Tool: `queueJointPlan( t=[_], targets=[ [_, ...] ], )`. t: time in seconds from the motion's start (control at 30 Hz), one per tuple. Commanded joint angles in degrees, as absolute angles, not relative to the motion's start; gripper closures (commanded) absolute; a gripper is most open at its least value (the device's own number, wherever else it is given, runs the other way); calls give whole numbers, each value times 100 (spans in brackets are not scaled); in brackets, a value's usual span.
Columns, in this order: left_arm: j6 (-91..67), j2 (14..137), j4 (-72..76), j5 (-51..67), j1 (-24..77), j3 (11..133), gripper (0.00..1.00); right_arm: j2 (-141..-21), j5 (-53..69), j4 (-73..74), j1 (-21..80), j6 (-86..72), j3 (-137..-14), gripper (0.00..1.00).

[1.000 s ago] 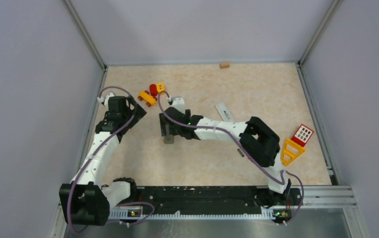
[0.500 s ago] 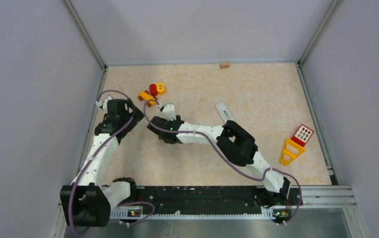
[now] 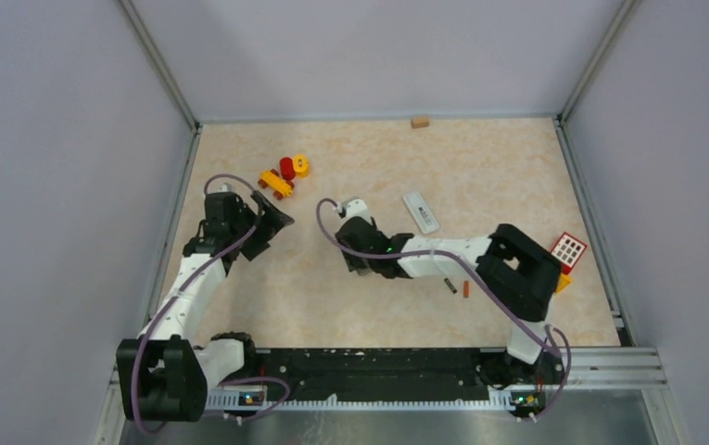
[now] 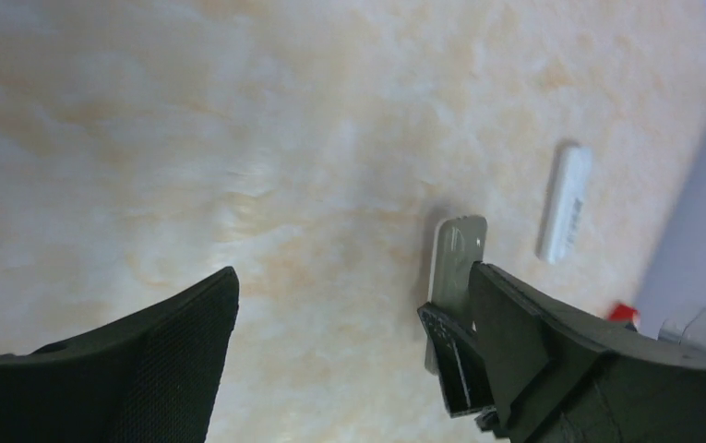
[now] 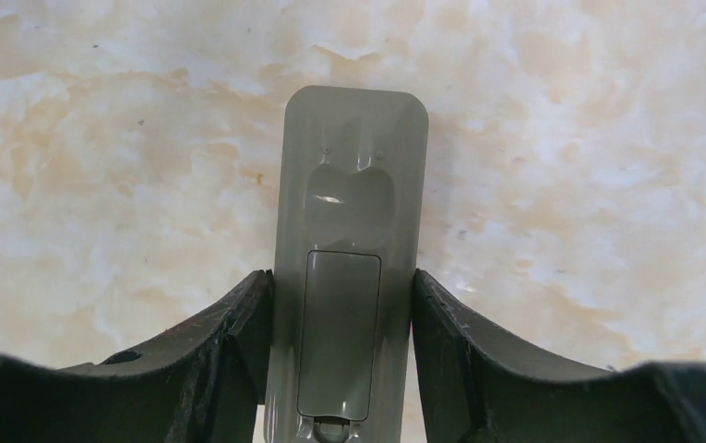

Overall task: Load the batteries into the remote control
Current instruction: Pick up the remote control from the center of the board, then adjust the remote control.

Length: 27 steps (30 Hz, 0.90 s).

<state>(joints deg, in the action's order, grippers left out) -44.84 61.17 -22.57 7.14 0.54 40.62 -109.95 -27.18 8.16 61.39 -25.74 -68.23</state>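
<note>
A grey remote control [image 5: 349,231] is held with its back up and its battery cover closed. My right gripper [image 5: 340,277] is shut on it, one finger pressed against each long side. In the top view this gripper [image 3: 361,264] sits at mid-table and covers the remote. Two batteries lie just below the right forearm: a dark one [image 3: 450,285] and an orange one [image 3: 466,289]. My left gripper [image 4: 353,277] hangs open over bare table, to the left [image 3: 267,222]. Its view shows the grey remote [image 4: 458,249] partly behind its right finger.
A slim white remote [image 3: 421,211] lies behind the right arm. Red and yellow toy blocks [image 3: 285,174] sit at the back left. A red keypad toy [image 3: 568,248] is at the right edge, and a small tan block [image 3: 419,120] by the back wall.
My right arm swung from left of centre to mid-table and its jaws narrowed onto the grey remote. Two batteries now show below its forearm. My left gripper shifted slightly right.
</note>
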Motion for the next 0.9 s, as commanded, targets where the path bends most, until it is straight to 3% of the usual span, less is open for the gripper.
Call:
queueJointPlan(
  t=[0.0,0.13,0.27,0.47,0.6,0.77,0.87],
  targets=[
    [-4318,6448,-934,3400,50,3980,4,-9551,-724,-829,5573,-987,-5990,63],
    [-4028,6781,-690,4827,206,4186,5,-8982,206,-907,5281,-511,-5713,66],
    [-3829,6997,-720,5362,343,4329,3,-8547,746,-984,5235,-44,-5590,67],
    [-4063,7475,-530,5849,520,4459,10,-8317,1453,-912,5238,540,-5622,67],
    [-4131,7529,-522,5940,545,4483,17,-8301,1526,-811,5232,715,-5610,69],
    [-4157,7649,-464,6086,619,4486,37,-8392,1890,-541,5238,805,-5752,69],
    [-4087,7788,-504,6174,776,4466,44,-8438,2014,-440,5231,840,-5819,69]
  ],
)
